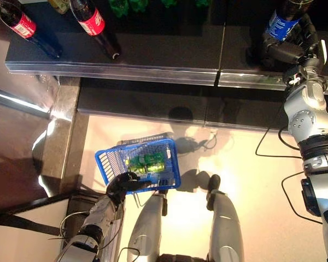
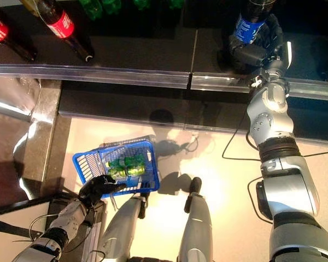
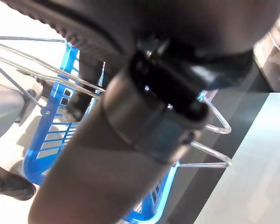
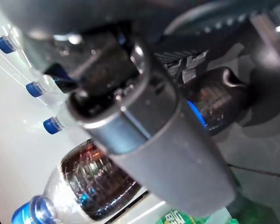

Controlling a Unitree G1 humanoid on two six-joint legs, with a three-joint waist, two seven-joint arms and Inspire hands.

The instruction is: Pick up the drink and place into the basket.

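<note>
1. Right hand (image 2: 259, 46) is up at the shelf (image 1: 153, 54), fingers open beside the blue-labelled drink (image 2: 246, 24), which stands upright just behind the shelf's front edge, towards its right end.
2. Left hand (image 1: 123, 183) is down low, clenched on the wire handle of the blue basket (image 1: 106, 158), holding it over the floor; green bottles (image 1: 145, 162) already lie inside.
3. The key line: the basket sits well below and to the left of the drink, so I'd expect a carry down and across.

Legible Coca-Cola text on the red labels.
</note>
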